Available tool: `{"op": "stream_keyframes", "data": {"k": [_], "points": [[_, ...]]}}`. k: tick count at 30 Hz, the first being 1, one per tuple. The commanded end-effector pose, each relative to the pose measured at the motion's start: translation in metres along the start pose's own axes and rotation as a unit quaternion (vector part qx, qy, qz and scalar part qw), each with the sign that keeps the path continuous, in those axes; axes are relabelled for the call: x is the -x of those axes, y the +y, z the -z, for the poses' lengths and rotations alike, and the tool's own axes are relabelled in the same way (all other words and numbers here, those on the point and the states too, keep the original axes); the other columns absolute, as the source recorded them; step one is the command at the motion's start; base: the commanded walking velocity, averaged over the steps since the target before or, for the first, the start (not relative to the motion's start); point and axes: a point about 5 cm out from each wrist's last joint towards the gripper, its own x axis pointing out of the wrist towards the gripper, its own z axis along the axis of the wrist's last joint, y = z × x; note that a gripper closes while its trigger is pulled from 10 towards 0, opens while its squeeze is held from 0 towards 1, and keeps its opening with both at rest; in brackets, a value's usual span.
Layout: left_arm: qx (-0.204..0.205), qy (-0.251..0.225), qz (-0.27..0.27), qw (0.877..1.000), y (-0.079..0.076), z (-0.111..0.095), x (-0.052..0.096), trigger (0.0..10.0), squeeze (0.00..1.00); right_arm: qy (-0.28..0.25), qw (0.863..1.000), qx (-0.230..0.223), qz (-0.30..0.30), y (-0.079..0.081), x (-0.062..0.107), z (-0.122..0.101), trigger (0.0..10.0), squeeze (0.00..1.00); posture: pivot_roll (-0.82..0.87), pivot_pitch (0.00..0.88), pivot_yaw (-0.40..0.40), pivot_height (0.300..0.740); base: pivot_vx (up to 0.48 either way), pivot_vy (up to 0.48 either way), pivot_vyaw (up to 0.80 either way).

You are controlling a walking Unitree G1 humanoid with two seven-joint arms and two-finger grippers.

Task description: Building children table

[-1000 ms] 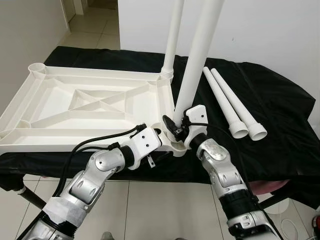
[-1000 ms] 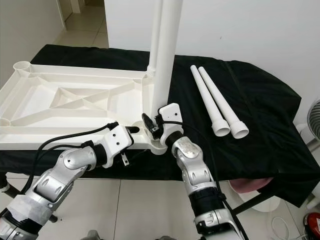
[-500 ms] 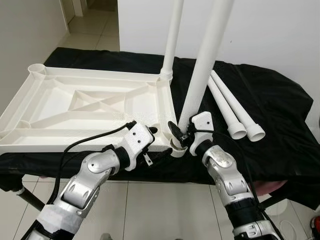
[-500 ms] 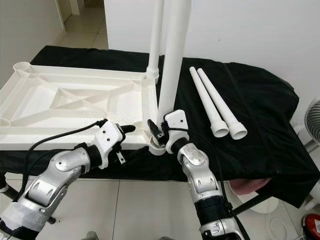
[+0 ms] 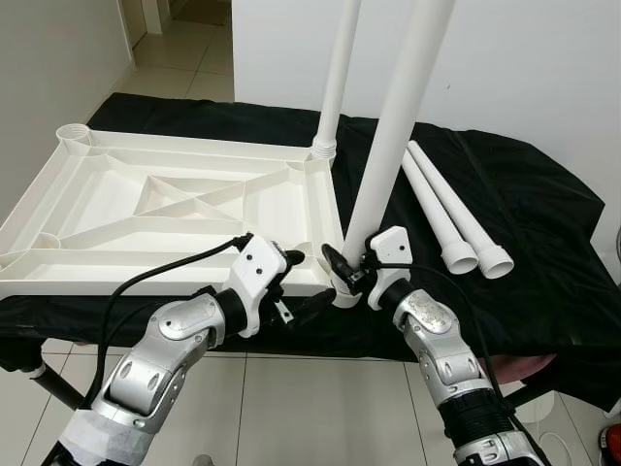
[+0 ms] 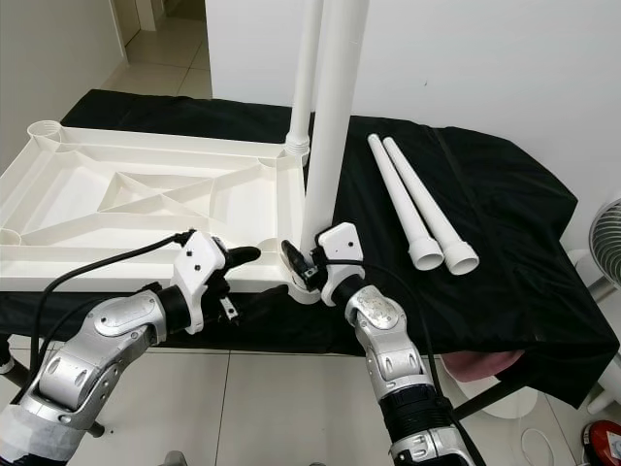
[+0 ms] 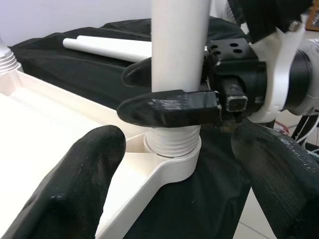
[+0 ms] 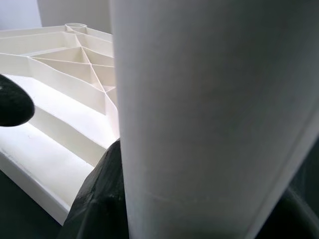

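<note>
Black cloth, pale tiles, white walls

A black cloth [image 5: 529,209] covers the work surface and hangs over its front edge, wrinkled on the right. Beneath lies a floor of pale glossy tiles [image 5: 310,408], running on through a doorway [image 5: 184,39] at the back left. White walls [image 5: 543,68] stand behind; something pinkish [image 6: 475,361], perhaps a stool, shows under the cloth's right corner.

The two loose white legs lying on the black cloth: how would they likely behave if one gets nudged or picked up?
The loose legs are smooth round tubes lying flat on the black cloth, so a sideways nudge would probably roll them, though the cloth may damp that. They look like hollow plastic, likely stiff and light. The flared threaded ends might make them roll in a curve.
</note>
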Motion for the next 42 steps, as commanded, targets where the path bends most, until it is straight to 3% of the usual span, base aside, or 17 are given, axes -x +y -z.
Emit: {"op": "stream_keyframes", "data": {"k": [1, 8, 16, 27, 35, 37, 42], "points": [[0.006, -0.005, 0.003, 1.000, -0.004, -0.004, 0.000, 10.0, 0.00, 0.029, 0.999, -0.008, -0.015, 0.001, 0.006, 0.015, 10.0, 0.00, 0.02, 0.000, -0.089, 0.740, 0.000, 0.000, 0.00], [0.011, -0.008, -0.005, 1.000, -0.005, -0.006, 0.001, 10.0, 0.00, 0.034, 0.999, -0.018, -0.030, 0.003, 0.008, 0.022, 10.0, 0.00, 0.02, 0.000, -0.093, 0.740, 0.000, 0.000, 0.00], [0.014, -0.005, -0.008, 1.000, -0.005, -0.009, 0.004, 10.0, 0.00, 0.082, 0.995, -0.052, 0.007, -0.001, 0.004, 0.034, 10.0, 0.00, 0.03, 0.000, -0.095, 0.740, 0.000, 0.000, 0.00], [0.014, -0.005, -0.008, 1.000, -0.006, -0.012, 0.005, 10.0, 0.00, 0.084, 0.993, -0.088, 0.009, -0.001, -0.001, 0.031, 10.0, 0.00, 0.03, 0.001, -0.094, 0.740, 0.000, 0.000, 0.00], [0.011, -0.003, -0.009, 1.000, -0.006, -0.013, 0.004, 10.0, 0.00, 0.085, 0.987, -0.132, 0.030, -0.002, -0.002, 0.032, 10.0, 0.00, 0.02, 0.000, -0.096, 0.740, 0.000, 0.000, 0.00], [0.009, -0.003, -0.010, 1.000, -0.006, -0.014, 0.005, 10.0, 0.00, 0.094, 0.981, -0.161, 0.055, -0.004, -0.002, 0.035, 10.0, 0.00, 0.02, 0.000, -0.095, 0.740, 0.000, 0.000, 0.00], [0.008, -0.004, -0.009, 1.000, -0.006, -0.015, 0.005, 10.0, 0.00, 0.092, 0.983, -0.148, 0.061, -0.004, 0.000, 0.036, 10.0, 0.00, 0.02, 0.000, -0.095, 0.740, 0.000, 0.000, 0.00]]}}
